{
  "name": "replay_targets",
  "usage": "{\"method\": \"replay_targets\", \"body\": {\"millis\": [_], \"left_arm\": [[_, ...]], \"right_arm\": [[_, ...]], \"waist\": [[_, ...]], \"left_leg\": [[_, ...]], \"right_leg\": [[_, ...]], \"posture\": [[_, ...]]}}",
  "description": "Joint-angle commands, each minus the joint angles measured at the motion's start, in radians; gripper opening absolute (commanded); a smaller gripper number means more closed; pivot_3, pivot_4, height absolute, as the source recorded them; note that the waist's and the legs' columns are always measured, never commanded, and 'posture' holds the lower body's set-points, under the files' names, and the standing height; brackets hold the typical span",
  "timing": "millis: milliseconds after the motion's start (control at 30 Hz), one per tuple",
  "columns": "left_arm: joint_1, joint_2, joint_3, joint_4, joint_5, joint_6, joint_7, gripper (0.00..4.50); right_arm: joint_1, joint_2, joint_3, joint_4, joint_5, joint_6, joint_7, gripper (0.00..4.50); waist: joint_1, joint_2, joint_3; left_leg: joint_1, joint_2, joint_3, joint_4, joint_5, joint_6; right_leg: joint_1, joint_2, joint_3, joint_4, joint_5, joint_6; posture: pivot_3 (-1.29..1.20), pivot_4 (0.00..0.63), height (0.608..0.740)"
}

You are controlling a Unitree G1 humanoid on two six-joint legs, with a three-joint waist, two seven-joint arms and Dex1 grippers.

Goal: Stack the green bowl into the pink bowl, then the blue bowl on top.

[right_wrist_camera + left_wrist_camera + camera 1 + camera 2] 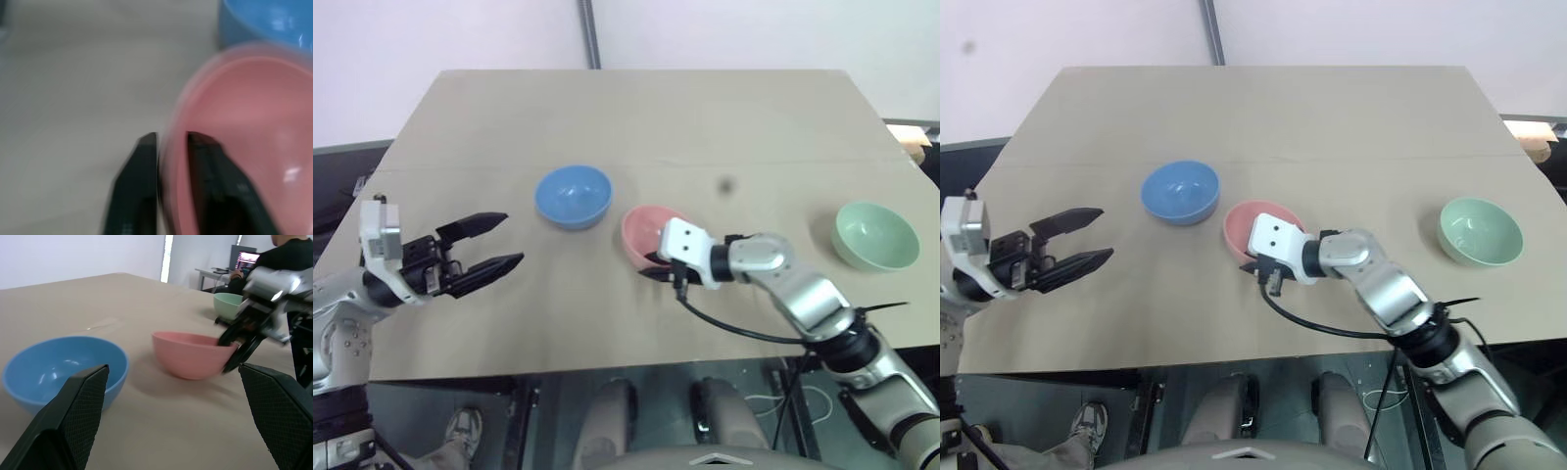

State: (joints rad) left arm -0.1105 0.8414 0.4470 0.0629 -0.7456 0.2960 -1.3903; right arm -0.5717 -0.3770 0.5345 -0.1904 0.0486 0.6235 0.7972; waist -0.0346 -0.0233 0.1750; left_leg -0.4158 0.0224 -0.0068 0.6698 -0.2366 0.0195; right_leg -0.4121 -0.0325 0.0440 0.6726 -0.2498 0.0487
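The green bowl (875,235) stands alone near the right side of the tabletop (636,117), upright and empty, well apart from the other two bowls. The pink bowl (646,232) sits near the middle, and the blue bowl (573,196) is just beside it on the left, a little farther from me; the two do not seem to touch.

My right end effector (653,267) is at the near rim of the pink bowl. In the right wrist view its two black fingers (134,191) stand on both sides of the rim, one outside the wall and one inside, so I judge it is pinching the pink bowl, though that view is blurred and I cannot be sure how firm the grip is. My left end effector (489,245) hangs above the left side of the tabletop with its fingers spread wide, pointing toward the blue bowl, and holds nothing.

The relation that matters: the green bowl lies to the right of my right end effector, behind it along the arm, and far from the left one. So the right arm is clearly nearer to it. I think either the pink bowl goes toward the green one, or I must let go and reach right. The left arm suits the blue bowl.
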Motion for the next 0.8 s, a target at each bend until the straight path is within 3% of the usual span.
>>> {"method": "replay_targets", "body": {"millis": [33, 100, 167, 333, 400, 567, 800], "left_arm": [[-0.025, 0.006, -0.004, -0.005, 0.001, -0.013, -0.016, 4.50], [-0.032, 0.001, -0.007, -0.008, -0.003, -0.008, -0.014, 4.50], [-0.033, -0.004, -0.010, -0.012, -0.006, -0.005, -0.011, 4.50], [-0.035, -0.021, -0.021, -0.027, -0.006, -0.005, -0.005, 4.50], [-0.052, -0.038, -0.038, -0.033, -0.006, -0.006, 0.000, 4.50], [-0.087, -0.064, -0.065, -0.028, 0.000, -0.009, 0.003, 4.50], [-0.117, -0.088, -0.101, -0.015, 0.019, -0.023, -0.010, 4.50]], "right_arm": [[-0.001, -0.032, -0.031, -0.028, -0.066, -0.051, -0.050, 3.14], [0.019, -0.067, -0.079, -0.109, -0.057, -0.021, -0.054, 3.74], [0.041, -0.094, -0.161, -0.224, 0.011, 0.062, -0.035, 3.74], [0.112, -0.141, -0.537, -0.562, 0.329, 0.359, 0.015, 3.74], [0.202, -0.247, -0.688, -0.615, 0.354, 0.438, 0.029, 3.74], [0.403, -0.436, -0.820, -0.534, 0.262, 0.418, -0.031, 3.74], [0.433, -0.431, -0.787, -0.230, 0.125, 0.306, -0.219, 3.74]], "waist": [[0.000, 0.000, 0.000], [0.000, 0.000, 0.000], [0.001, 0.000, 0.000], [0.002, 0.001, 0.000], [0.008, 0.000, 0.000], [0.023, 0.000, 0.000], [0.016, -0.001, -0.001]], "left_leg": [[0.000, 0.000, 0.000, 0.000, 0.000, 0.000], [0.000, 0.000, 0.000, -0.001, 0.000, 0.000], [-0.001, 0.000, -0.001, -0.002, 0.000, 0.000], [-0.001, 0.000, -0.002, -0.004, 0.000, 0.000], [0.000, 0.000, -0.002, -0.003, 0.000, 0.000], [0.000, 0.000, 0.000, -0.002, 0.000, 0.000], [0.001, 0.001, 0.003, -0.002, 0.000, 0.000]], "right_leg": [[0.000, 0.000, 0.000, 0.000, 0.000, 0.000], [-0.001, 0.000, 0.000, 0.000, 0.000, 0.000], [-0.001, -0.001, -0.001, 0.000, 0.000, 0.000], [-0.002, 0.000, -0.001, 0.000, 0.000, 0.000], [0.000, -0.001, -0.002, -0.001, 0.000, 0.000], [0.003, -0.002, -0.001, -0.006, -0.002, -0.003], [0.002, 0.002, 0.002, -0.004, -0.001, -0.001]], "posture": [[0.00, 0.150, 0.740], [0.00, 0.150, 0.740], [0.00, 0.150, 0.740], [0.00, 0.150, 0.740], [0.00, 0.150, 0.740], [0.00, 0.150, 0.740], [0.00, 0.150, 0.740]]}}
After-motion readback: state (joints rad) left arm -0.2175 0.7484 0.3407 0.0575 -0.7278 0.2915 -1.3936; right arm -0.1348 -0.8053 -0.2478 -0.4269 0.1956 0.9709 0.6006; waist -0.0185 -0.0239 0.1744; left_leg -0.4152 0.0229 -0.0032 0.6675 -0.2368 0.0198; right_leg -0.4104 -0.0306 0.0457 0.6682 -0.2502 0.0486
